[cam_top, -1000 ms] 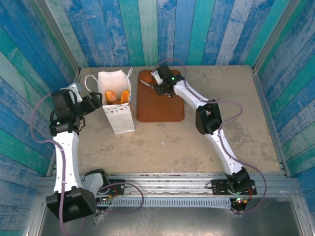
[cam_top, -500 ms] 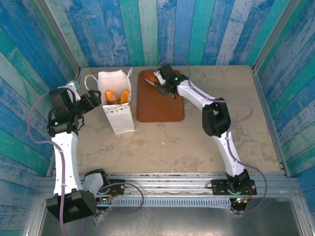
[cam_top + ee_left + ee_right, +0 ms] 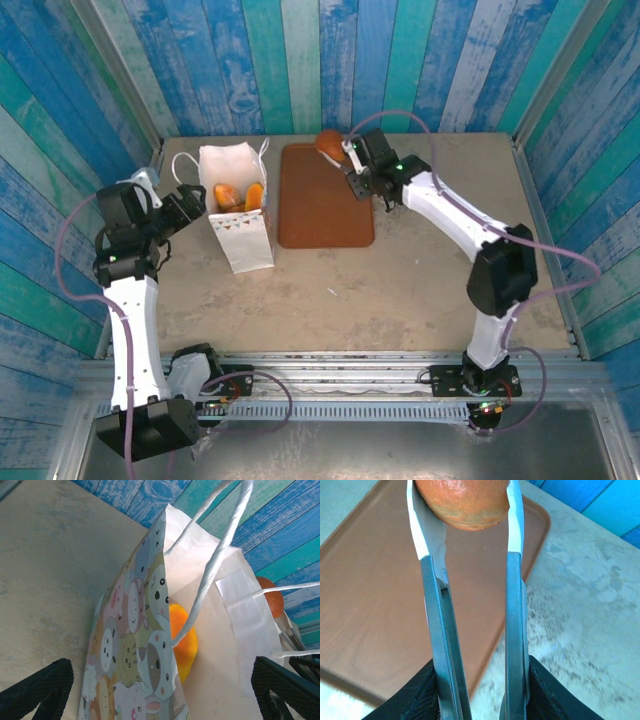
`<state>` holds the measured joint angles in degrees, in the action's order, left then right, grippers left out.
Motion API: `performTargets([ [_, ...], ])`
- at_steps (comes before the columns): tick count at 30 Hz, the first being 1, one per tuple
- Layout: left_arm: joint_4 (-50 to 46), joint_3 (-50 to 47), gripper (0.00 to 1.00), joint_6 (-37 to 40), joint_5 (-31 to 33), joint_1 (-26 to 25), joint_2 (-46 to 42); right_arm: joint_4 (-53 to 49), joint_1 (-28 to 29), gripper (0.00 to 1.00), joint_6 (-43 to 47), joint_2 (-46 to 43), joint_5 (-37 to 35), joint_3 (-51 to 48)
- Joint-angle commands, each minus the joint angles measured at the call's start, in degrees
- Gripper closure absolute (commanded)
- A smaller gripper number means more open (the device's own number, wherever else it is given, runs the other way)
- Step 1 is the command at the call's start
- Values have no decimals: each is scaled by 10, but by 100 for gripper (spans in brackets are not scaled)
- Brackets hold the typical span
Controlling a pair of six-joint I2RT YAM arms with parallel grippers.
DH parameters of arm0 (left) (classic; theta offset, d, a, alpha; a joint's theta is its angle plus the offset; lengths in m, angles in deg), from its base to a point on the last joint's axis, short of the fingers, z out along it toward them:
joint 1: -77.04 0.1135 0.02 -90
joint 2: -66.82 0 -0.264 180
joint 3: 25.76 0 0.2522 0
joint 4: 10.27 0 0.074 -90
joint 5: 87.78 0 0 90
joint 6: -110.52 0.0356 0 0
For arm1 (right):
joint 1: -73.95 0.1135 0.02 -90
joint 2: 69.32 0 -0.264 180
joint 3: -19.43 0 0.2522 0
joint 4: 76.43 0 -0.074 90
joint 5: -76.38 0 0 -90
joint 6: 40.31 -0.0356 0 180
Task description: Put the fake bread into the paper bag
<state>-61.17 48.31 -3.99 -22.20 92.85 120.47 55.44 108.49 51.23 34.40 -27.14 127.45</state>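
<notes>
Fake bread is going into the bag one piece at a time. At the left, my left tool [image 3: 188, 205] hangs spread wide just beside the paper bag [image 3: 246, 246], gripping nothing that I can see. The bag stands upright with its mouth open, and two orange-gold pieces [image 3: 240, 195] lie inside. To its right is the flat brown board [image 3: 322, 205], bare on the bench [image 3: 420, 270]. Over the board's far edge, my right tool [image 3: 342, 152] pinches a glossy brown roll [image 3: 465, 502] between its fingertips. I judge this the carrying step: next comes a move over the middle of the board, with the roll still held. The white loop handles [image 3: 215, 565] and the near paper rim could snag the roll.
</notes>
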Motion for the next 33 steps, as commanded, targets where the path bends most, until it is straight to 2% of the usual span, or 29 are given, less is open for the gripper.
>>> performTargets([
  [1,26,-22,2,-25,-41,2,0,-20,27,59,-29,-81,-19,-33],
  [3,46,-32,0,-35,-68,2,10,-33,38,59,-42,-121,-19,-56],
  [6,65,-38,5,-47,-92,1,28,-54,67,59,-41,-177,-34,-83],
  [9,77,-38,8,-52,-88,2,35,-62,111,59,-28,-228,-82,-114],
  [13,89,-39,12,-57,-91,2,46,-108,144,59,-49,-271,-106,-119],
  [22,131,-61,30,-82,-85,2,52,-163,232,59,-64,-308,-157,-94],
  [33,143,-68,55,-91,-68,2,45,-158,324,60,-47,-316,-190,-69],
])
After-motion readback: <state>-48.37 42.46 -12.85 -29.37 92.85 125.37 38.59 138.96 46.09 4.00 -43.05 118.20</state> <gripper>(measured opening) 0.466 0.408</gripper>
